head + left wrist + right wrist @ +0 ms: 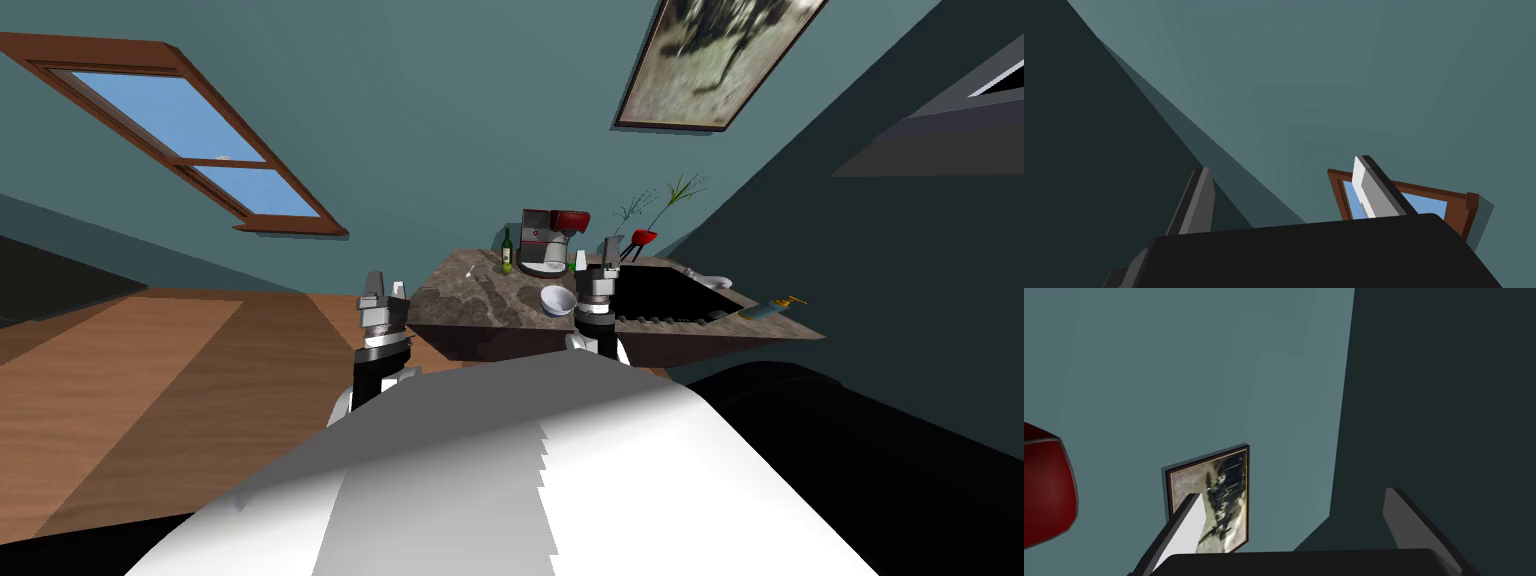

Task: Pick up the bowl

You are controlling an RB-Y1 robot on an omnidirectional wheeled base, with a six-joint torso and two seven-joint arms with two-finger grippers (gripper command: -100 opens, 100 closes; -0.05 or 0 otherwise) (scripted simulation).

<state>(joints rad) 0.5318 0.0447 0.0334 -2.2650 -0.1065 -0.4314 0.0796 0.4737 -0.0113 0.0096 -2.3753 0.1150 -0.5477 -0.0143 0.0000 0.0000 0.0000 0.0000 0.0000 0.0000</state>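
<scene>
- Marbled counter (470, 292) carries a white bowl (557, 299) just beside the wide-spread right pincer (596, 258).
- Tilt it down astride the rim, then close.
- Left pincer (386, 283) hangs wide too.

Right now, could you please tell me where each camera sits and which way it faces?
Head view: on my head, tilted steeply down and forward at the counter with the white bowl; left gripper and right gripper show.
Left wrist view: on my left hand, aimed up at a window; its fingers stand open.
Right wrist view: on my right hand, aimed up at a framed picture; its fingers stand open.
Shared: head and left wrist views both show the window; head and right wrist, the picture.
</scene>
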